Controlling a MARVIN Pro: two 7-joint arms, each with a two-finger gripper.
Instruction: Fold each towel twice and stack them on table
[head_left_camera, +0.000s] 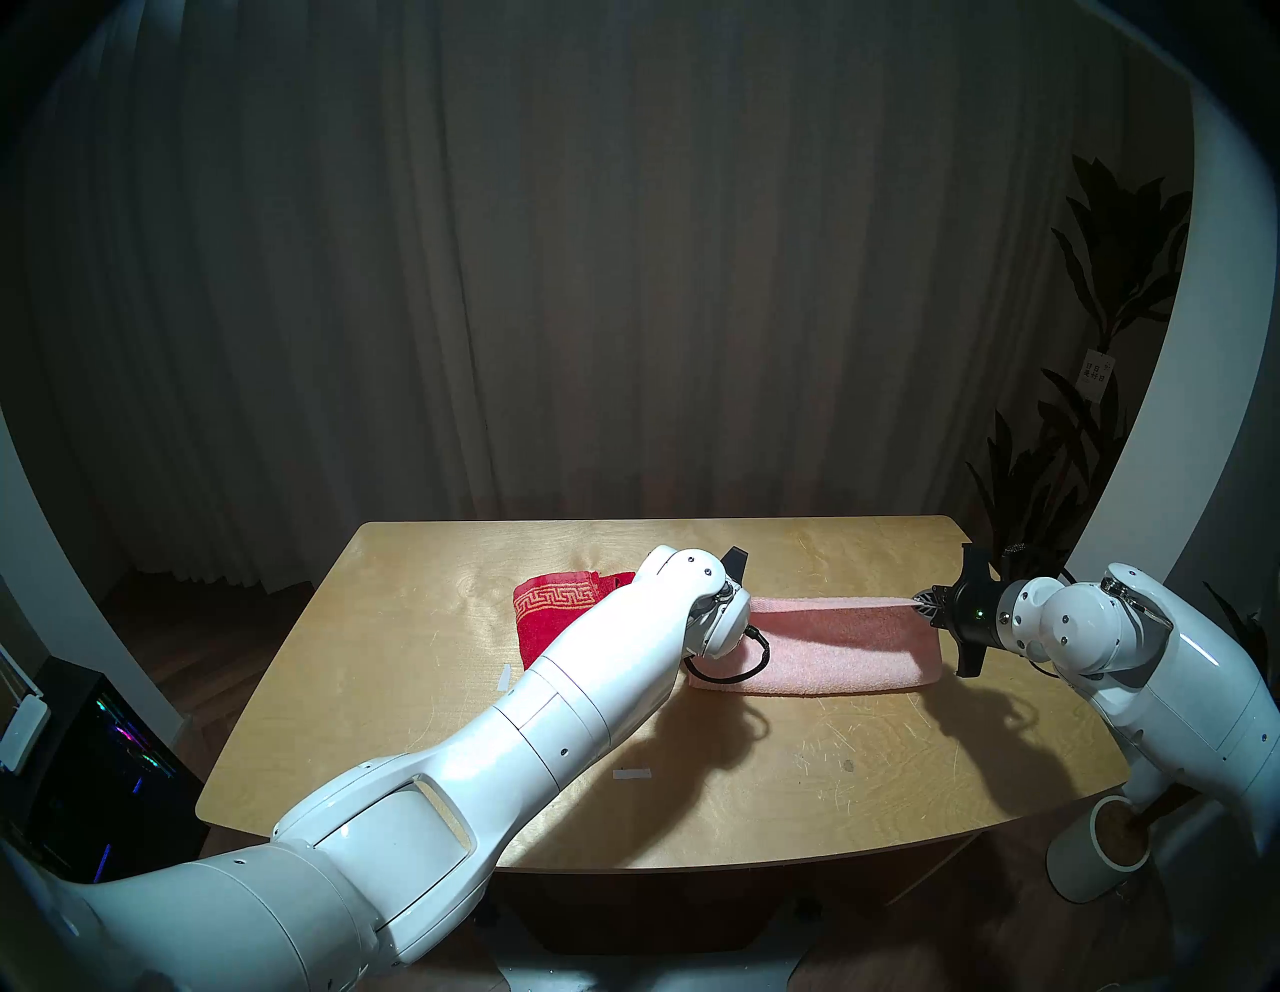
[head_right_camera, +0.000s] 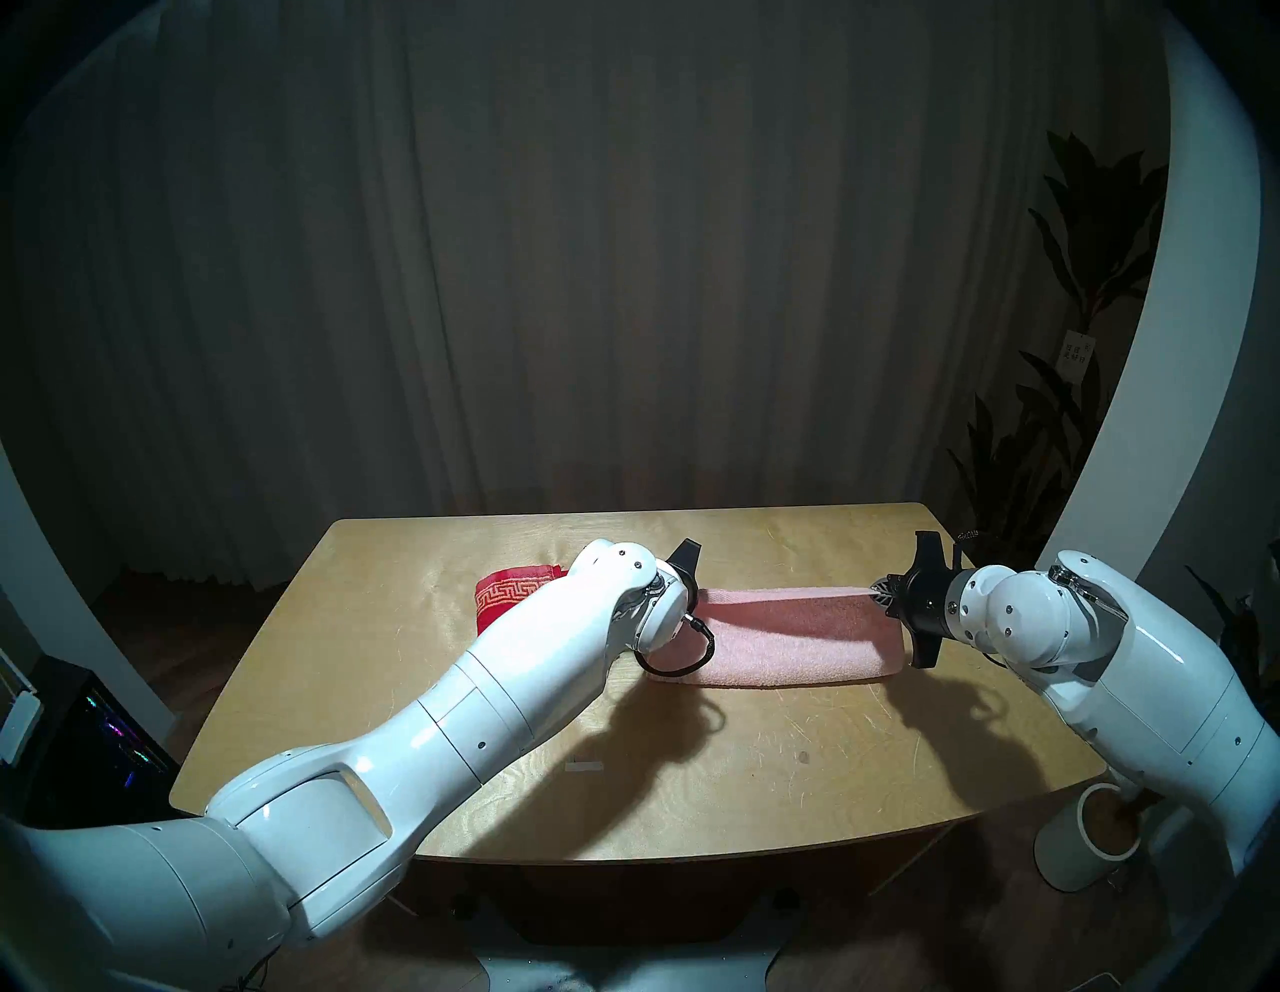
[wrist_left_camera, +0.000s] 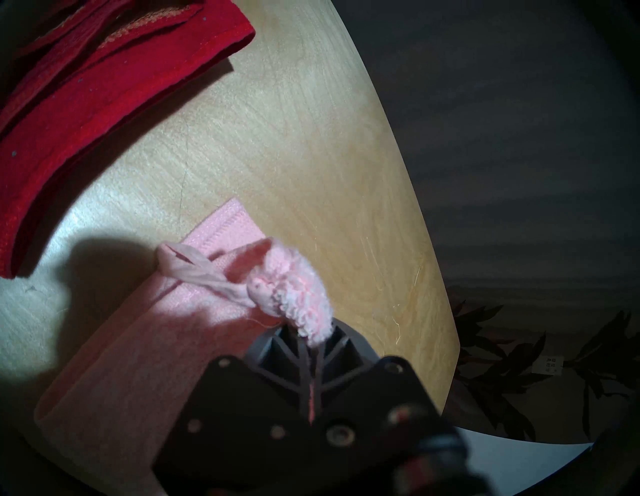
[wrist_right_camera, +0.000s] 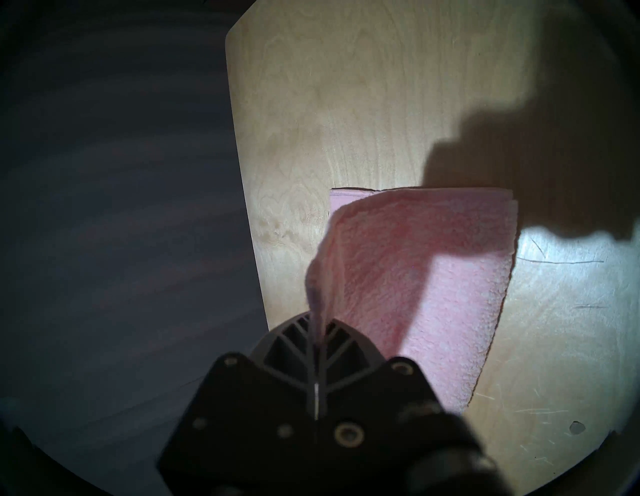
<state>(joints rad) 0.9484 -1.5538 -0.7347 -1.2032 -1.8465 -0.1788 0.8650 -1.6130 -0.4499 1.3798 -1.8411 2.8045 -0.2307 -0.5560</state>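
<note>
A pale pink towel (head_left_camera: 841, 641) (head_right_camera: 796, 634) lies lengthwise across the middle of the plywood table (head_left_camera: 415, 693), its far edge lifted and stretched between both grippers. My right gripper (head_left_camera: 922, 604) (wrist_right_camera: 317, 324) is shut on the towel's right far corner. In the left wrist view my left gripper (wrist_left_camera: 311, 341) is shut on the bunched left corner, the towel's loop (wrist_left_camera: 187, 266) hanging beside it; in the head views my left wrist hides its fingers. A folded red towel (head_left_camera: 554, 609) (wrist_left_camera: 86, 97) with a gold key-pattern border lies to the left, partly behind my left forearm.
Two small white tape strips (head_left_camera: 632, 774) (head_left_camera: 504, 677) lie on the table's near left part. A white cylindrical container (head_left_camera: 1101, 848) stands on the floor off the near right corner. A dark plant (head_left_camera: 1080, 429) rises behind the right far corner. Curtains hang behind.
</note>
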